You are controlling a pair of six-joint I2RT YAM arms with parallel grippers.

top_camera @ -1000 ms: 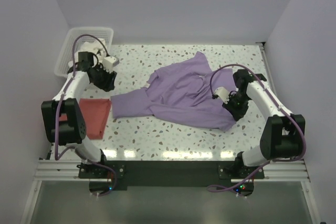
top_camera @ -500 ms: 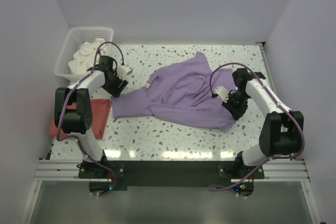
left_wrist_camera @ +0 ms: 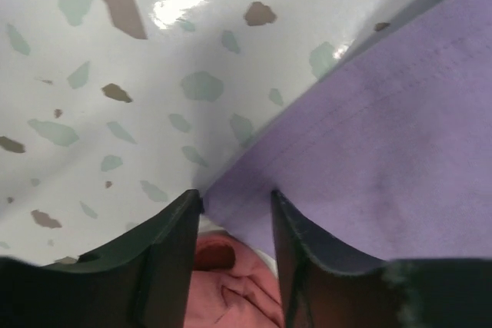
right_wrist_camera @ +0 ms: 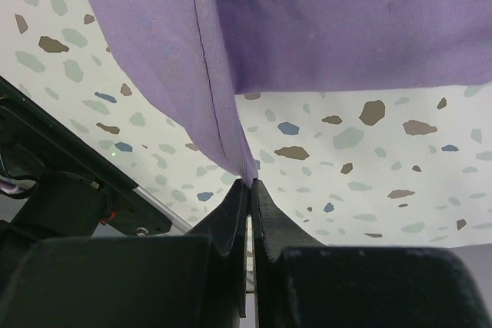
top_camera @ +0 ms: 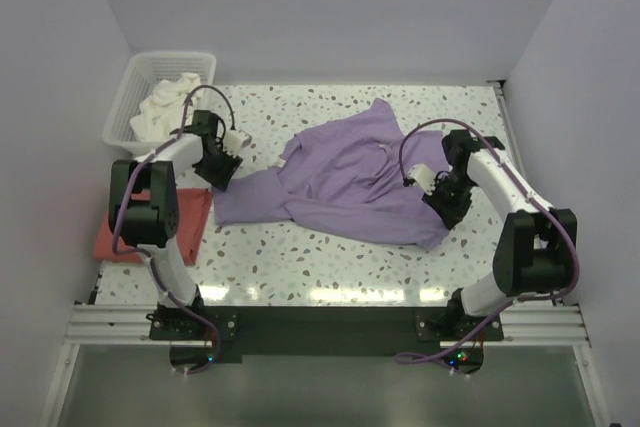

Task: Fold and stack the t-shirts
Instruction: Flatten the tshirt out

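Note:
The lilac-purple t-shirt (top_camera: 340,182) lies crumpled and spread across the middle of the table. The coral-red t-shirt (top_camera: 192,215) lies folded at the left edge, partly under my left arm. My left gripper (top_camera: 222,171) is low over the purple shirt's left corner. In the left wrist view its jaws (left_wrist_camera: 234,201) are open and straddle that corner of purple cloth (left_wrist_camera: 384,151), with coral cloth (left_wrist_camera: 231,289) showing behind. My right gripper (top_camera: 446,209) is shut on the purple shirt's right hem (right_wrist_camera: 223,113), which is pinched at the fingertips (right_wrist_camera: 250,182).
A white lattice basket (top_camera: 130,97) holding white cloth (top_camera: 160,107) stands at the back left corner. Walls close the table in at the back and on both sides. The speckled tabletop (top_camera: 330,257) shows in front of the purple shirt.
My left gripper has come down to the purple shirt's left corner. The right arm has stayed put, still gripping the hem.

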